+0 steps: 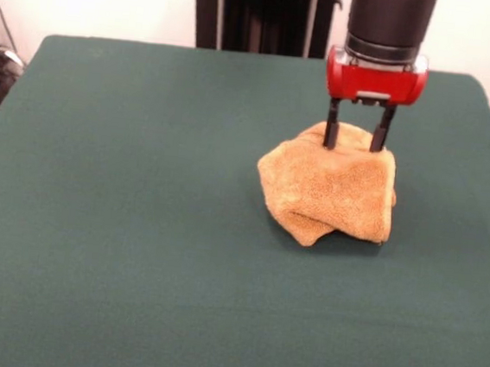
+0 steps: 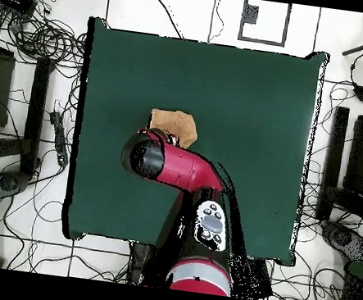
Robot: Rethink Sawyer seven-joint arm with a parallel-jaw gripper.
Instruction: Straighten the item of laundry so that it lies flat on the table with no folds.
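The gripper [image 1: 353, 146] stands over the far edge of the orange-tan towel [image 1: 329, 194], its two fingers [image 1: 330, 131] spread apart with their tips at the cloth's top, gripping nothing that can be seen. The towel sits bunched and folded right of centre on the green table [image 1: 137, 225], so the arm seems poised to pinch a fold and draw it flat.

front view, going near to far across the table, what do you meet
bare green table → crumpled orange towel → gripper, fingers apart, tips at the towel's far top edge → bare table behind it
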